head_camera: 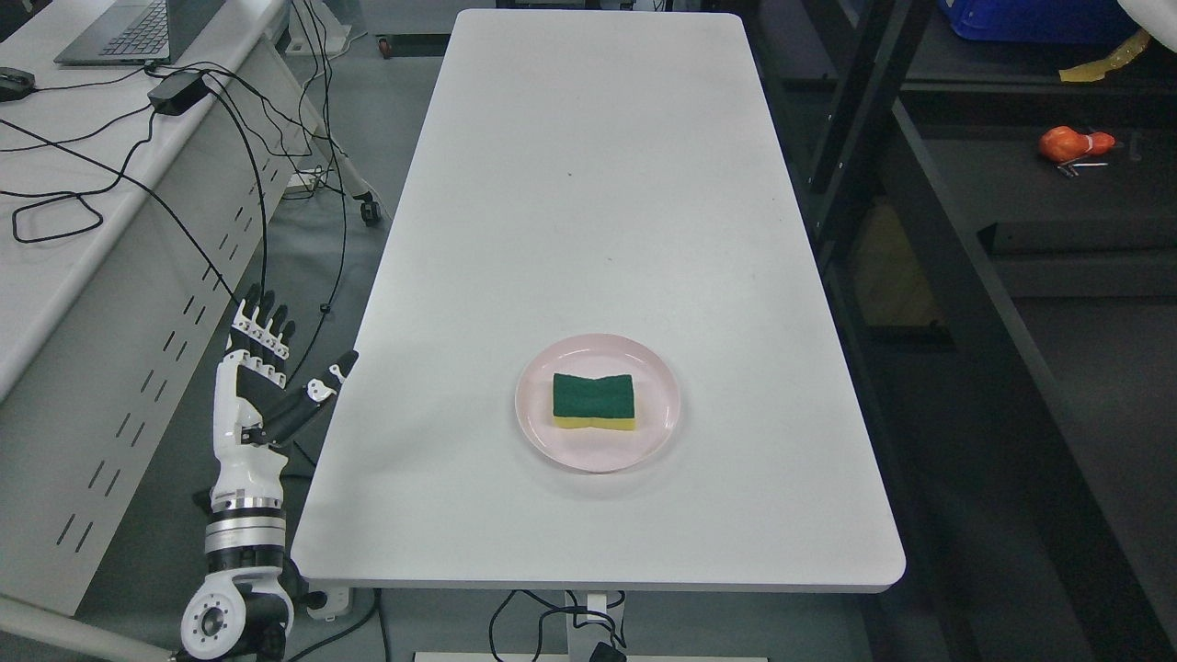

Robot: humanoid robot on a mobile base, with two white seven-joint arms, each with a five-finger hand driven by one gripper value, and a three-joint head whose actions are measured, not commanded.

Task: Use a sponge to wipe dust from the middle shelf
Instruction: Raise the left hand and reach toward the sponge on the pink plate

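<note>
Currently only the left hand (253, 405) shows in the head view, at the lower left, just beside the left edge of the white tabletop (598, 184) and not above it. Its fingers (262, 326) are apart and stretched upward, and the thumb points to the right, toward the edge of the tabletop. The fingers hold nothing and touch nothing. The right hand is not seen.

To the right of the fingers, well apart from them and a little nearer to the camera than their tips, a pink plate (542, 405) stands on the near half of the tabletop. On the plate lies the sponge (594, 401), flat, with its dark green side up and a yellow layer showing along its near edge. The sponge is fully inside the rim of the plate.

Far to the right of the fingers, beyond the right edge of the tabletop, a dark shelf unit (956, 276) with black frame bars stands. On one of its boards, farther away, an orange object (1074, 143) lies; I cannot tell what it is. At the top right a blue box (1030, 20) is partly seen.

To the left of the fingers and farther away is a second white desk (55, 276) with a perforated side panel. On it lie black cables (110, 175), a black power adapter (177, 91) and a laptop (129, 29).
</note>
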